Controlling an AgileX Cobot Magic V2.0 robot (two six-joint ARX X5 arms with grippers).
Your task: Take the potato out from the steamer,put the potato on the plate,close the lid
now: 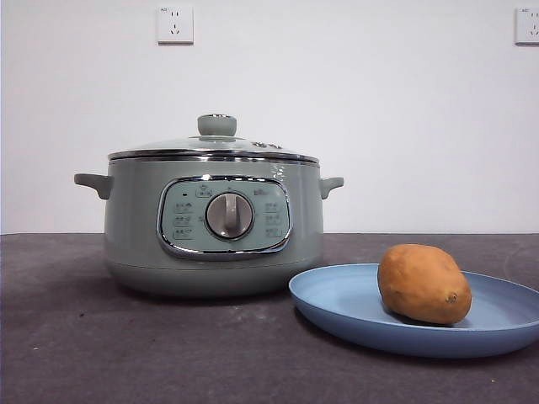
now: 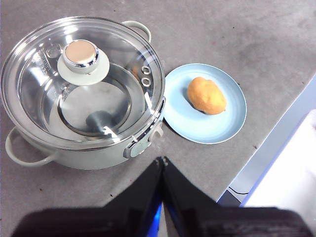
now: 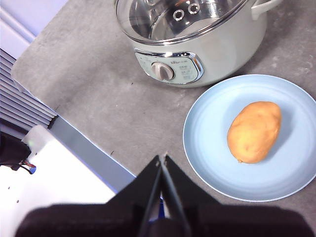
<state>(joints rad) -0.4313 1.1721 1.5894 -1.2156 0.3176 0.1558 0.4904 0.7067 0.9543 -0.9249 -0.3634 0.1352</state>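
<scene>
A: Where is the potato (image 1: 424, 284)?

B: On the plate (image 1: 337, 303). In the front view it lies on its side a little toward 3 o'clock of the plate's middle, orange-brown, with a small dark eye spot low on its near end.

A: And the plate itself?

B: Light blue, flat on the dark grey counter (image 1: 101, 353), at about 4 o'clock from the steamer (image 1: 135, 227). In the left wrist view its rim comes just beside the pot's base; I cannot tell whether they touch.

A: Is the pot covered?

B: Yes. The lid (image 1: 177, 145) sits level on the steamer's rim, its pale green knob upright at 12 o'clock on top. Through the glass, from the left wrist view, the pot's shiny inner floor shows.

A: The arms?

B: Neither appears in the front view. The left end effector (image 2: 162, 160) hangs above the counter on the side of the pot's control panel, jaws pressed together and gripping nothing. The right end effector (image 3: 162, 158) hangs above the counter just beside the plate's rim, jaws likewise together and bare.
</scene>
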